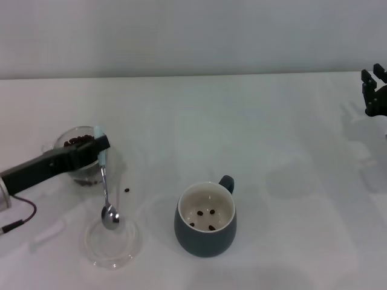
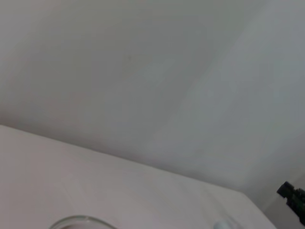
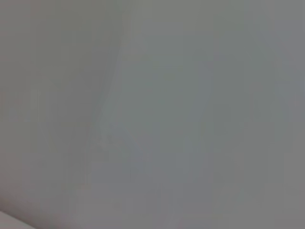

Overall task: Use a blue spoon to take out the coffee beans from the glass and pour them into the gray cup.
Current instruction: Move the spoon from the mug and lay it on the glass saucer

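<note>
Because the blue spoon [image 1: 106, 187] is slim, light and stiff, with a smooth metal shaft, it is best gripped firmly at the pale handle end. It is held exactly there by the left pincer [image 1: 100, 147], closed on the handle, so that the spoon hangs bowl-down into the clear saucer [image 1: 113, 246] on the table [image 1: 272, 133]. The glass [image 1: 81, 154], just behind the pincer, holds most of the coffee beans [image 1: 78, 141]; it is judged fragile and easily tipped. A few beans lie in the gray cup [image 1: 205, 220], a heavier, steadier vessel, and one stray bean [image 1: 127, 190] rests between the spoon and the cup. The right pincer [image 1: 375, 90] is parked at the far right edge; it is partly open.
</note>
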